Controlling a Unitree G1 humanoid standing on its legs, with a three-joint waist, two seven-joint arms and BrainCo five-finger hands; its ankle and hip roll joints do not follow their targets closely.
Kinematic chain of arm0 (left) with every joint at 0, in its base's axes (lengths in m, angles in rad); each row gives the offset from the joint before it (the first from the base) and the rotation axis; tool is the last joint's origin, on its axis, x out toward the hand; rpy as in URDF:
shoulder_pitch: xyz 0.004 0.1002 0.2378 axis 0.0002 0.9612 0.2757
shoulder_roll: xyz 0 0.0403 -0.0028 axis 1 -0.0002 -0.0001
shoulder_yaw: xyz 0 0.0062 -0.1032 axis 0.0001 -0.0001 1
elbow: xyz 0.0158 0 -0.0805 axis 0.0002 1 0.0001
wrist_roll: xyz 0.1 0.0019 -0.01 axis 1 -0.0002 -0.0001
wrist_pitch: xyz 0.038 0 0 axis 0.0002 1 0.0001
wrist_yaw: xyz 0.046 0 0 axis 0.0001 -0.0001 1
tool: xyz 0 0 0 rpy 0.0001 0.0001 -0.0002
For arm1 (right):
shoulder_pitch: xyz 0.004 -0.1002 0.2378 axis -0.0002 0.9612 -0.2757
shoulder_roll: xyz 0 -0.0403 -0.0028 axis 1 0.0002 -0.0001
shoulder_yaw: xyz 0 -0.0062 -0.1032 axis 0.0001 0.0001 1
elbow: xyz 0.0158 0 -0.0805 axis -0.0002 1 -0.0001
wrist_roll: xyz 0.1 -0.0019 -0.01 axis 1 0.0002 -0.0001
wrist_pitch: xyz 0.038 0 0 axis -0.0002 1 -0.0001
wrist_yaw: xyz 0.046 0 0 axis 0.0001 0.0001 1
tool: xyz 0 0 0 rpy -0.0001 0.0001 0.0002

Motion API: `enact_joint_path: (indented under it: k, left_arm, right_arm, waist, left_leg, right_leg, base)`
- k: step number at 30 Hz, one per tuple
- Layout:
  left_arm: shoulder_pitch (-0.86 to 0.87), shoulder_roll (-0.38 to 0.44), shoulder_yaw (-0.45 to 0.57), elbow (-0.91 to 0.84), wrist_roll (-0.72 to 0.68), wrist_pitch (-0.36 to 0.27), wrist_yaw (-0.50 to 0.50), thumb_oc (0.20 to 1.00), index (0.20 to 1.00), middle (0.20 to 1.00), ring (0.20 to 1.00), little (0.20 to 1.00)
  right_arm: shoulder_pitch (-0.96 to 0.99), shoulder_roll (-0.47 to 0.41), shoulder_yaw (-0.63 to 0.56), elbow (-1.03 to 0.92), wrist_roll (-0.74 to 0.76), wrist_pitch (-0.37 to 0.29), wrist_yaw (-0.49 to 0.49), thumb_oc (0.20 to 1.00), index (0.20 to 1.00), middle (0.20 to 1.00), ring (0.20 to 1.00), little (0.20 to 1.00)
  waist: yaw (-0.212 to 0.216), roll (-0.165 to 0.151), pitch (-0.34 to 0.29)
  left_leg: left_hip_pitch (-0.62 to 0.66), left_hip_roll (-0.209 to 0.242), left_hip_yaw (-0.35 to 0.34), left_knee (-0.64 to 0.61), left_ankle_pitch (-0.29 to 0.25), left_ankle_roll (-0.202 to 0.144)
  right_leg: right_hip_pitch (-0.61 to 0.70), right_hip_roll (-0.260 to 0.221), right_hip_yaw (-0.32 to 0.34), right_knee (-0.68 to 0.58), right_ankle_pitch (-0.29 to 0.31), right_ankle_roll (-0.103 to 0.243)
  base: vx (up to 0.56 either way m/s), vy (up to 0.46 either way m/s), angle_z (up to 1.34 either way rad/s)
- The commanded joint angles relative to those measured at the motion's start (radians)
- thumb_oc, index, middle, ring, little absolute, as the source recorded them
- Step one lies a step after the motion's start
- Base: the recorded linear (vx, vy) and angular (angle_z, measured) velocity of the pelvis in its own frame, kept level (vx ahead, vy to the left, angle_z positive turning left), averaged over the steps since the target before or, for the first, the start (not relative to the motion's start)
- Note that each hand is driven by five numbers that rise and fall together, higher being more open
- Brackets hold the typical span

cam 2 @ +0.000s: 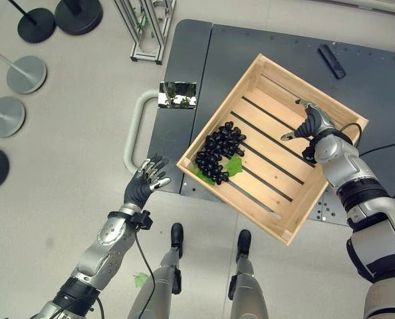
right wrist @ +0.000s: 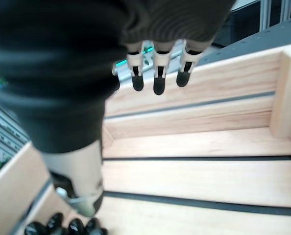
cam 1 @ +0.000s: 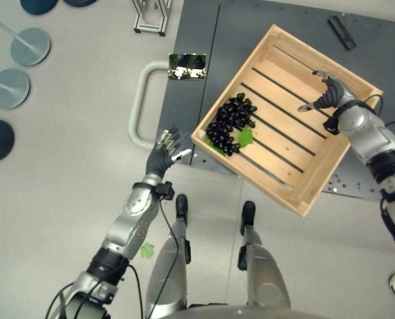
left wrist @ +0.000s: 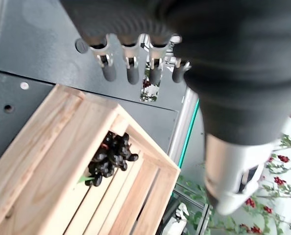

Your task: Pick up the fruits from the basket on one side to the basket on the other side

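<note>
A bunch of dark grapes (cam 1: 231,122) with a green leaf (cam 1: 245,137) lies in the near-left corner of a slatted wooden crate (cam 1: 334,159) that sits on a dark grey platform (cam 1: 197,60). My left hand (cam 1: 164,152) hovers open over the floor just left of that corner, fingers spread, holding nothing. From its wrist view the grapes (left wrist: 108,157) lie inside the crate (left wrist: 42,161), past the fingers (left wrist: 132,68). My right hand (cam 2: 310,125) is open above the crate's far right part, empty, with its fingers (right wrist: 157,73) over bare slats (right wrist: 194,181).
A grey U-shaped handle (cam 1: 139,106) sticks out from the platform's left edge. A shiny rectangular plate (cam 1: 187,66) lies at that edge. A black bar (cam 1: 342,32) rests on the platform behind the crate. Round stand bases (cam 1: 30,45) and a metal frame (cam 1: 152,16) stand on the floor.
</note>
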Motion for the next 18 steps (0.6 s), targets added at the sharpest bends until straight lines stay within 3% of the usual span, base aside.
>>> enact_joint_path:
  k: [1, 18]
  left_arm:
    - [-0.031, 0.011, -0.019, -0.067, -0.018, -0.068, 0.0, 1.0, 1.0, 1.0, 1.0, 1.0]
    - [-0.12, -0.036, -0.05, -0.012, -0.002, -0.079, 0.046, 1.0, 1.0, 1.0, 1.0, 1.0]
  right_arm:
    - [-0.133, 0.002, 0.072, 0.069, -0.051, -0.013, -0.007, 1.0, 1.0, 1.0, 1.0, 1.0]
    - [-0.09, 0.214, 0.098, 0.169, -0.115, -0.015, -0.006, 1.0, 1.0, 1.0, 1.0, 1.0]
  waist:
    - [0.006, -0.047, 0.001]
    - [0.051, -0.06, 0.008]
  left_leg:
    - [-0.03, -0.004, -0.025, 0.064, -0.082, -0.048]
    - [-0.105, -0.008, -0.068, 0.064, -0.068, -0.049]
  right_leg:
    - [-0.004, -0.061, 0.01, 0.102, -0.155, 0.079]
    - [-0.048, -0.047, -0.01, 0.107, -0.158, 0.077]
  base:
    - [-0.01, -0.014, 0.09]
    - [0.01, -0.01, 0.08]
